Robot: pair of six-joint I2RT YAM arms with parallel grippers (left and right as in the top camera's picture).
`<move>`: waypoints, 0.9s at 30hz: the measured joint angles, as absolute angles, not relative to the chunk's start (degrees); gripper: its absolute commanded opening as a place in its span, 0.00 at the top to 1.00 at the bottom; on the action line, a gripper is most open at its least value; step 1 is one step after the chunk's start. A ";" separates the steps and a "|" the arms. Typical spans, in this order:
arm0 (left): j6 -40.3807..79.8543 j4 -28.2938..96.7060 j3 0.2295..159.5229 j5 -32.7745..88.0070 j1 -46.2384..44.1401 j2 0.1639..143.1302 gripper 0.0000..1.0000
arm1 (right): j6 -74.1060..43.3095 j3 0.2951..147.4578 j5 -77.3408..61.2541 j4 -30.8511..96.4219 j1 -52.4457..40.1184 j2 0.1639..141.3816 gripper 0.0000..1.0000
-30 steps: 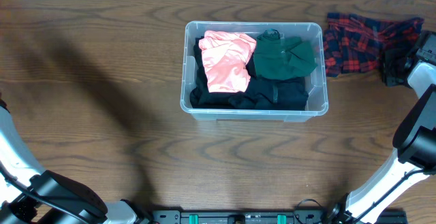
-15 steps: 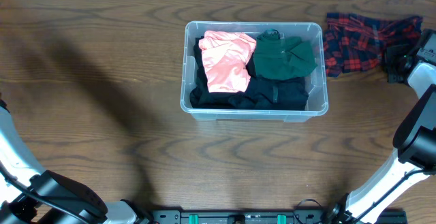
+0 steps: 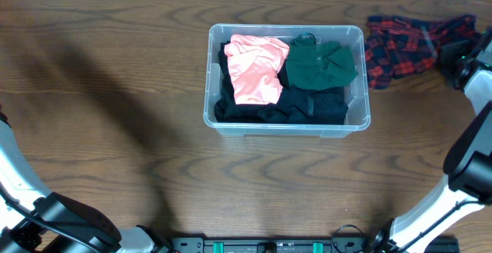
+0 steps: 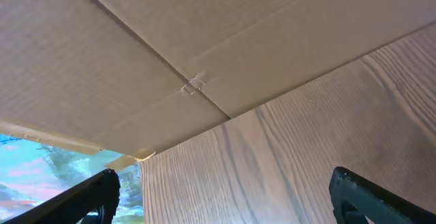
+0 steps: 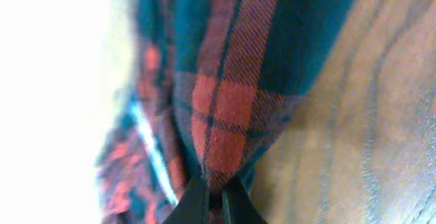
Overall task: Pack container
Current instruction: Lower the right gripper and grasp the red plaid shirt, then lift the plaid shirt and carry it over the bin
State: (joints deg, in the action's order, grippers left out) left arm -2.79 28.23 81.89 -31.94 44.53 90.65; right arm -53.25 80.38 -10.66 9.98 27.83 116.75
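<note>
My right gripper (image 5: 212,191) is pressed together on a fold of the plaid shirt (image 5: 231,81), and the red and dark checked cloth is bunched up right between my fingertips, with the wood of the table (image 5: 381,101) showing off to 3 o'clock in the wrist view. From overhead, that right gripper (image 3: 453,53) sits at the 3 o'clock end of the plaid shirt (image 3: 403,45), which lies crumpled on the table (image 3: 115,91) near its far right edge. The container (image 3: 286,129) stands a little toward 12 o'clock from the table's middle, upright, just beside the shirt, which lies at about 2 o'clock from it. The two look to be apart or barely meeting at the tub's corner; I cannot tell which. Inside the clear tub a pink garment (image 3: 256,68) fills the 10 o'clock part, a dark green garment (image 3: 321,63) the 2 o'clock part, and black clothes (image 3: 307,107) lie under and in front of both, toward 6 o'clock. My left gripper (image 4: 225,176) is spread wide, its two black fingers (image 4: 88,200) at the bottom corners of its own view with nothing between them, above bare wood with a cardboard sheet (image 4: 170,40) at 12 o'clock.
</note>
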 measured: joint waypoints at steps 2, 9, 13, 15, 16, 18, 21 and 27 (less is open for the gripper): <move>-2.79 28.21 81.89 -31.94 44.53 90.65 0.02 | -53.10 80.38 -10.57 9.93 27.83 114.54 0.99; -2.79 28.23 81.89 -31.94 44.53 90.63 0.02 | -52.88 80.27 -10.20 8.23 27.70 107.85 0.99; -2.79 28.23 81.89 -31.94 44.53 90.63 0.02 | -52.90 80.14 -9.61 7.20 26.79 104.22 0.99; -2.79 28.23 81.89 -31.94 44.53 90.65 0.02 | -53.12 80.09 -9.37 6.96 25.78 102.43 0.99; -2.79 28.23 81.89 -31.94 44.53 90.65 0.02 | -53.41 80.07 -9.30 6.92 25.08 101.43 0.99; -2.79 28.23 81.89 -31.94 44.53 90.65 0.02 | -54.04 80.05 -9.15 6.74 23.38 99.42 0.99; -2.79 28.21 81.91 -31.94 44.53 90.63 0.02 | -55.16 80.03 -9.17 6.07 20.16 96.42 0.99; -2.79 28.23 81.91 -31.94 44.53 90.65 0.02 | -57.21 79.92 -9.19 0.69 11.92 90.26 0.99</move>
